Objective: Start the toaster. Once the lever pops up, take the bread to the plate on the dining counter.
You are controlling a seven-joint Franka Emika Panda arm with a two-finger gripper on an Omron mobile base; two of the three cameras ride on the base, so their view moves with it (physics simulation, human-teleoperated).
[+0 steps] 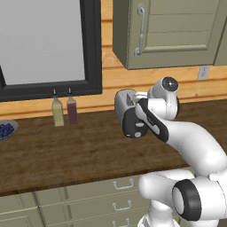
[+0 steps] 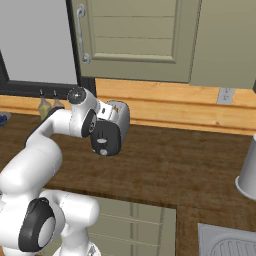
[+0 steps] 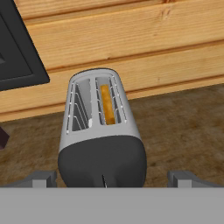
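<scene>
The silver-grey toaster stands on the brown worktop by the wood wall, also seen as toaster and toaster. Its black end face points at the hand. The bread, a tan slice seen edge-on, sits low in the right slot; the left slot holds nothing. The lever shows as a thin pale tab low on the black face. My gripper is open, its fingertips spread wider than the toaster, just before the end face. The plate and the dining counter are out of view.
Two bottles stand left of the toaster by the window frame. A bowl of blueberries is at the far left. A pale container and a sink lie to the right. Wall cabinets hang above.
</scene>
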